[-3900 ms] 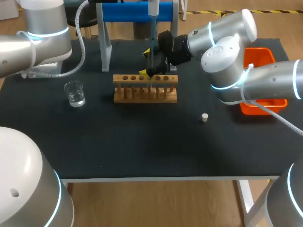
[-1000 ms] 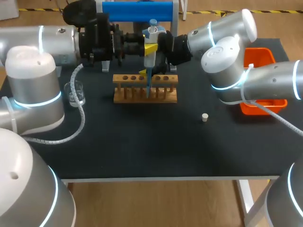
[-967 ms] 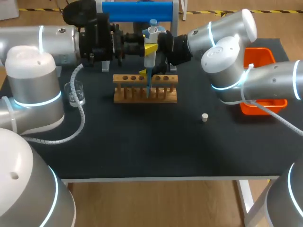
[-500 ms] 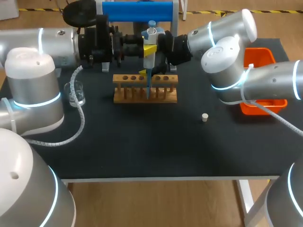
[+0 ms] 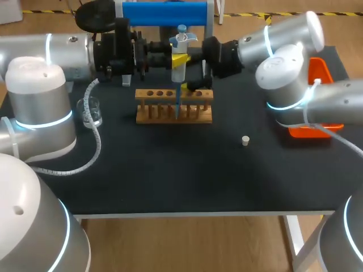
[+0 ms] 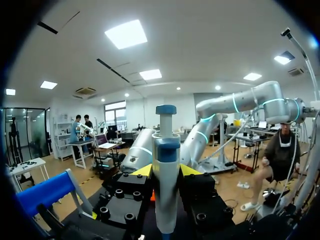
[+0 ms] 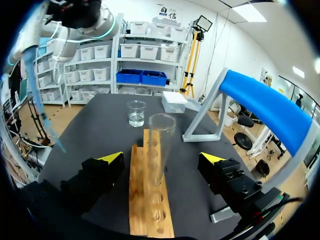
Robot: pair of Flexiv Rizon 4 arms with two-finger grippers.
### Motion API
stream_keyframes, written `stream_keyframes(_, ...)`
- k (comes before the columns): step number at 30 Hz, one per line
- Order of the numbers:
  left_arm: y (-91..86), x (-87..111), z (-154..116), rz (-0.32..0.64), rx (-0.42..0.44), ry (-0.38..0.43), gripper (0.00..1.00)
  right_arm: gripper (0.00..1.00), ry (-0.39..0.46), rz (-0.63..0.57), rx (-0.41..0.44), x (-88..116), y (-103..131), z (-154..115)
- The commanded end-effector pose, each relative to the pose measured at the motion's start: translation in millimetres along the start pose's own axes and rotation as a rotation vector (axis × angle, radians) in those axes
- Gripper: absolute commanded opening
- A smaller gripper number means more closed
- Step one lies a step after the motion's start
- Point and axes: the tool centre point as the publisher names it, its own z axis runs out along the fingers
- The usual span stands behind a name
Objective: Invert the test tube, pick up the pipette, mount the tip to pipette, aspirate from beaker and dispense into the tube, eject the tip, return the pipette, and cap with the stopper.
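Since 0.5 s ago our right gripper [image 5: 191,86] has drawn back toward 3 o'clock from the rack [image 5: 173,109]. Only its wrist view shows the tube [image 7: 160,145] upright in the rack between wide-open fingers, untouched. Our left gripper [image 5: 177,56] clamps the pipette [image 5: 179,68] above the rack

I see the white and blue pipette [image 5: 180,54] hanging upright above the wooden rack [image 5: 173,113], its slim blue tip [image 5: 177,102] mounted and pointing straight down at the rack's row of holes. The clear glass test tube [image 7: 159,150] stands upright in one of those holes, open mouth up. The small glass beaker [image 5: 89,111], with a little clear liquid in it, sits well off to the rack's left, and the pale stopper [image 5: 245,140] lies alone on the black table, apart from the rack's right end.
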Motion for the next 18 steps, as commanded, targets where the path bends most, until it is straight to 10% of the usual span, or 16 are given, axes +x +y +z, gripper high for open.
stream_keyframes(1,-0.1,0.6,0.1,0.001,0.002,-0.003,0.00,1.00,0.000,-0.004,-0.039,18.1,-2.1,-57.4)
stream_keyframes(18,-0.1,0.6,0.1,0.001,0.002,-0.003,0.00,1.00,0.048,-0.055,-0.232,74.8,32.4,-139.3)
